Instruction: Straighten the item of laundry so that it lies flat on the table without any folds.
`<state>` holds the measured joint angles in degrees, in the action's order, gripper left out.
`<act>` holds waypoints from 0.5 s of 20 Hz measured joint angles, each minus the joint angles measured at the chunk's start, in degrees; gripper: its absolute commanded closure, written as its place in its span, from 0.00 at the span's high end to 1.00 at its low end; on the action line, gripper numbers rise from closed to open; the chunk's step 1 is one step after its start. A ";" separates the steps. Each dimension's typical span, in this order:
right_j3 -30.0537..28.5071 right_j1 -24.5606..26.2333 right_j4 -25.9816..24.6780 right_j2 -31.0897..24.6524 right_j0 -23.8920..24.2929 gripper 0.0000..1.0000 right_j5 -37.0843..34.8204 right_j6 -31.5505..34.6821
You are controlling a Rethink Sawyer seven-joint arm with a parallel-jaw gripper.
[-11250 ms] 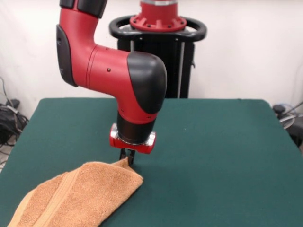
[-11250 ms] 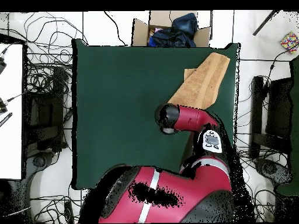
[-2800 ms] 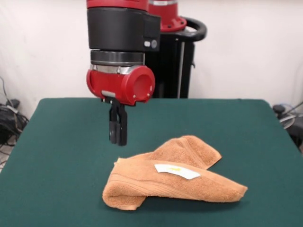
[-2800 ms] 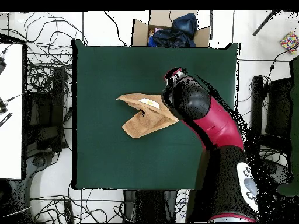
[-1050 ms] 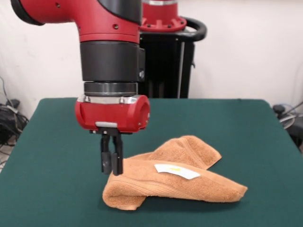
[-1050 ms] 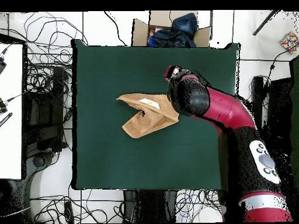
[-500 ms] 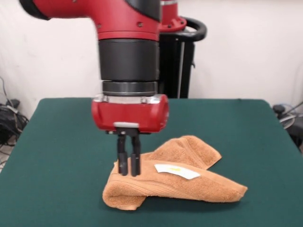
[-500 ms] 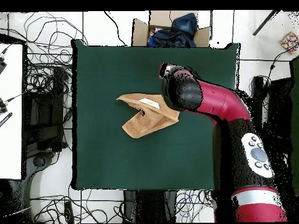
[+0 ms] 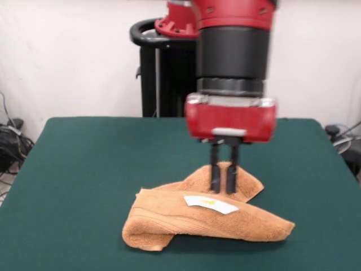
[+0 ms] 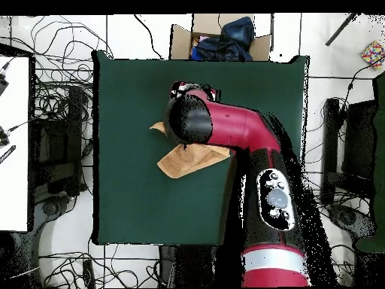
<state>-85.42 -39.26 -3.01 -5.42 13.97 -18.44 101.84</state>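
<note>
The orange-tan towel (image 9: 186,223) lies crumpled and folded over itself on the green table (image 9: 79,169), right of centre, its white label (image 9: 211,204) facing up. My gripper (image 9: 223,191) points down at a tilt over the towel's rear fold, just behind the label. The fingers (image 9: 215,172) stand a narrow gap apart, tips well above the cloth and holding nothing. In the overhead view the arm (image 10: 225,128) covers the gripper and most of the towel (image 10: 184,162); only a left corner and the lower flap show on the table (image 10: 135,98).
The black pedestal (image 9: 163,73) stands behind the table's far edge. A cardboard box with dark clothes (image 10: 218,38) sits beyond the table's top edge in the overhead view. Cables lie on the floor at the left (image 10: 60,98).
The arm has swung from the towel's left side to directly over it. The wrist has turned, and the fingers now show a gap. The towel has not moved.
</note>
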 measured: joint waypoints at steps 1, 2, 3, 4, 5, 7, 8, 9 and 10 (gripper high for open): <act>0.15 -0.18 0.74 1.17 -1.49 0.00 -0.01 0.57; 0.27 -0.28 1.25 2.02 -2.53 0.00 -0.04 1.07; 0.39 -0.37 1.77 2.87 -3.57 0.00 -0.07 1.58; 0.53 -0.49 2.57 4.05 -4.99 0.00 -0.16 2.41; 0.65 -0.58 3.39 5.32 -6.43 0.00 -0.18 3.26; 0.89 -0.69 5.36 8.17 -9.51 0.00 -0.19 5.55; 0.98 -0.69 6.05 9.17 -10.57 0.00 -0.18 6.47; 1.06 -0.68 6.95 10.39 -11.81 0.00 -0.18 7.68; 1.12 -0.66 8.12 11.75 -13.18 0.00 -0.20 9.19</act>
<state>-84.30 -39.92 5.11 6.33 0.79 -18.64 111.03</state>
